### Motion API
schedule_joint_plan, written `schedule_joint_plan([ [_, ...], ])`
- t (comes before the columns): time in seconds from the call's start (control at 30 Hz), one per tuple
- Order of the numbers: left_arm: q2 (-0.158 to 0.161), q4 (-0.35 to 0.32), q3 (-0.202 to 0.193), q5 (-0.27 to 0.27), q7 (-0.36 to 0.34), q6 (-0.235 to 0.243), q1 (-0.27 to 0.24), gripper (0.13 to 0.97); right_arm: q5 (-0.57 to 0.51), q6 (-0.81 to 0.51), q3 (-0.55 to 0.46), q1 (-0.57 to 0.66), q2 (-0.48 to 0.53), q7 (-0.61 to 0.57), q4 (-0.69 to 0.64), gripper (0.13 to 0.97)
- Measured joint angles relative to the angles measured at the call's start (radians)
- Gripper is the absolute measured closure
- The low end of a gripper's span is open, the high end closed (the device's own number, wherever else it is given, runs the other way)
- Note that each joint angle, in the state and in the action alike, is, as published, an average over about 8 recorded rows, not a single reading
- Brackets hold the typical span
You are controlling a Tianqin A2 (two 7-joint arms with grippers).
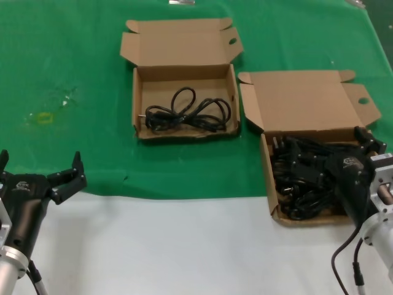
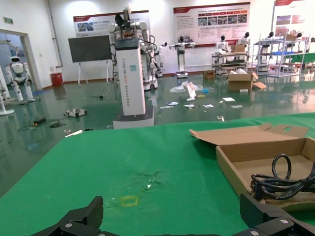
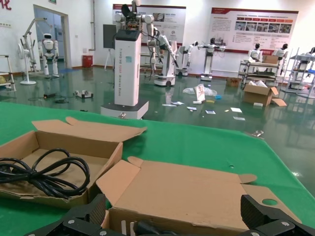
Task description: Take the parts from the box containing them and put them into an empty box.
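Left gripper (image 1: 40, 172): near edge, low at the left, jaws spread, holding nothing.
Right gripper (image 1: 328, 161): jaws spread, over the cords (image 1: 301, 178) in the right box (image 1: 307, 104).
Far box (image 1: 184, 67): one cord (image 1: 187, 114) inside.

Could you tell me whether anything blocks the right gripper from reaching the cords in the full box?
Nothing visible does. The right gripper hangs open right over the cords in the full box, whose lid is folded back. The left gripper waits apart, open.
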Motion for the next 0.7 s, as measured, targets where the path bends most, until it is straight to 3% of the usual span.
schedule_joint_plan([
  [0.7, 0.0, 0.0, 0.0, 0.0, 0.0, 0.0, 0.0, 0.132, 0.0, 0.0, 0.0, 0.0, 0.0, 0.0, 0.0, 0.129],
])
